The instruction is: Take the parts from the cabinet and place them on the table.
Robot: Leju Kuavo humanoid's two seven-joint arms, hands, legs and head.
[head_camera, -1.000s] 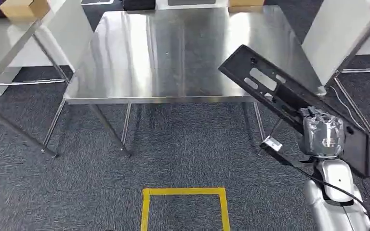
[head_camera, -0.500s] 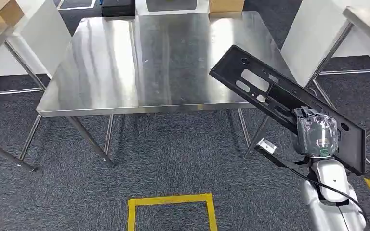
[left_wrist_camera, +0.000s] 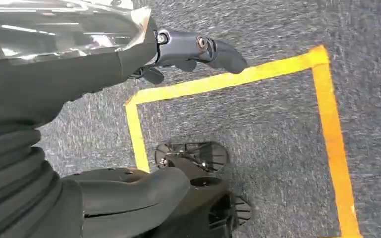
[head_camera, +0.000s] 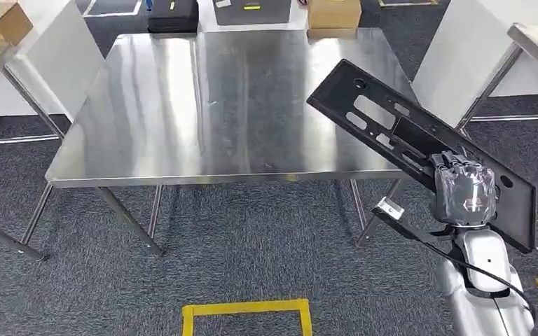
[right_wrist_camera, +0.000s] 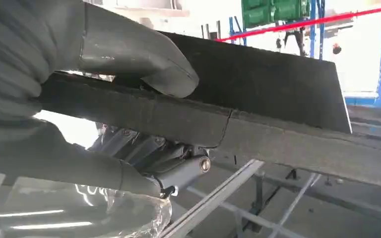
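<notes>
Part: long black panel (head_camera: pixel 420 147) with slots, held tilted, upper end over the desk's near right corner, lower end off past the edge.
Right robot hand (head_camera: pixel 464 190): gripping the panel near its lower end; thumb (right_wrist_camera: pixel 144 54) on one face, fingers (right_wrist_camera: pixel 144 148) under.
Left robot hand (left_wrist_camera: pixel 178 49): holding nothing, fingers loosely apart, above carpet.
Desk (head_camera: pixel 182 105): steel, bare top.
Floor: yellow tape square (head_camera: pixel 245 315).
</notes>
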